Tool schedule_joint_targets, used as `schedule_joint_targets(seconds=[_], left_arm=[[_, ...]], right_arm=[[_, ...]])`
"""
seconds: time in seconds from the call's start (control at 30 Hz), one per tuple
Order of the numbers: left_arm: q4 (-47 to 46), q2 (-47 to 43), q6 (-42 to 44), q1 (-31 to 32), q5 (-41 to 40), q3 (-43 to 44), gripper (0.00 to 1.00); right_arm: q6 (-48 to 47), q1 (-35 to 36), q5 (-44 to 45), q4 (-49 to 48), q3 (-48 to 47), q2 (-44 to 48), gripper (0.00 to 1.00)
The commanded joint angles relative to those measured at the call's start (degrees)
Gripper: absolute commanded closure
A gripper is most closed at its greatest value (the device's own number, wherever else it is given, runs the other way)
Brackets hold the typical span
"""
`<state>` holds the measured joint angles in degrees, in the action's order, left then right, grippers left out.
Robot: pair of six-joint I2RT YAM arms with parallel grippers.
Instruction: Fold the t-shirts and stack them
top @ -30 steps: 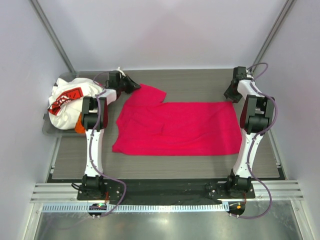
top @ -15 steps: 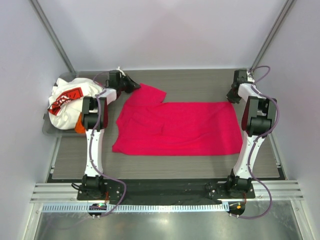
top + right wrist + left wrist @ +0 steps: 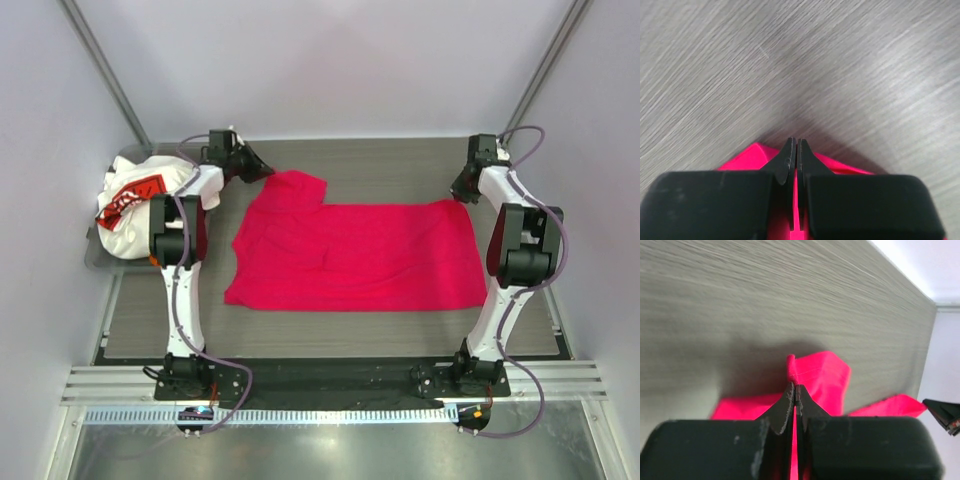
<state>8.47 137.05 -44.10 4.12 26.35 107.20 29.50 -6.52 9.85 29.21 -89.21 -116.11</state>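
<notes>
moved: left arm's swung further left; right gripper [image 3: 462, 194] just clamped the magenta t-shirt [image 3: 360, 255], far-right corner
left gripper [image 3: 266, 172]: pinching its sleeve, near table [image 3: 400, 160] far edge
wrist views only: cloth squeezed between fingertips [image 3: 785, 161]

Magenta-red t-shirt [image 3: 355, 255] lay spread mostly flat mid-table, sleeves left, hem right. White printed t-shirt [image 3: 135, 200] sat crumpled far left, orange t-shirt [image 3: 157, 258] peeking out beneath.
</notes>
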Motion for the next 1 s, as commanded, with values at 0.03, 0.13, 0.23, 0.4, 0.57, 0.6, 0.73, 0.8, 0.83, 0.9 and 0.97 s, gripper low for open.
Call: schedule_joint_targets(seconds=[0.03,0.13,0.23,0.4,0.57,0.6,0.73,0.8,0.83,0.9,0.97], left_arm=[[3.0,-11.5,3.7,-0.4,1.2,-4.4,1.0],[3.6,-16.7,5.4,-0.4,0.8,-10.2,1.0],[4.3,-21.2,6.6,-0.3,0.7,-14.6,1.0],[5.9,-27.9,8.3,0.4,-1.0,-21.1,1.0],[7.5,-37.2,10.2,2.0,-5.2,-28.8,1.0],[7.9,-38.9,10.2,2.1,-6.1,-30.0,1.0],[10.2,-45.9,8.7,2.3,-12.7,-37.6,1.0],[10.9,-50.8,7.3,2.3,-15.6,-40.5,1.0],[11.0,-52.7,6.9,2.4,-16.8,-43.4,1.0],[14.8,-55.7,5.1,2.3,-23.8,-45.7,1.0],[16.1,-59.9,4.4,2.4,-25.9,-49.5,1.0]], right_arm=[[-0.2,0.2,-0.1,0.2,3.3,6.8,0.99],[-0.2,0.2,0.1,0.1,6.0,9.8,0.99],[-0.2,0.3,-0.1,0.1,8.5,12.1,0.99],[-0.3,-0.1,-0.3,-0.8,13.9,17.5,0.99],[0.4,-1.8,-0.8,-2.0,20.6,22.2,0.99],[0.6,-2.7,-1.1,-2.1,21.5,23.9,0.99],[1.1,-3.8,-1.1,-2.2,25.6,28.1,0.99],[1.4,-4.4,-1.1,-2.3,27.8,29.8,0.99],[1.4,-4.9,-1.1,-2.2,28.4,31.3,0.99],[1.4,-5.5,-1.4,-2.3,30.2,32.3,0.99],[1.4,-6.2,-1.8,-2.2,31.7,33.6,0.99]])
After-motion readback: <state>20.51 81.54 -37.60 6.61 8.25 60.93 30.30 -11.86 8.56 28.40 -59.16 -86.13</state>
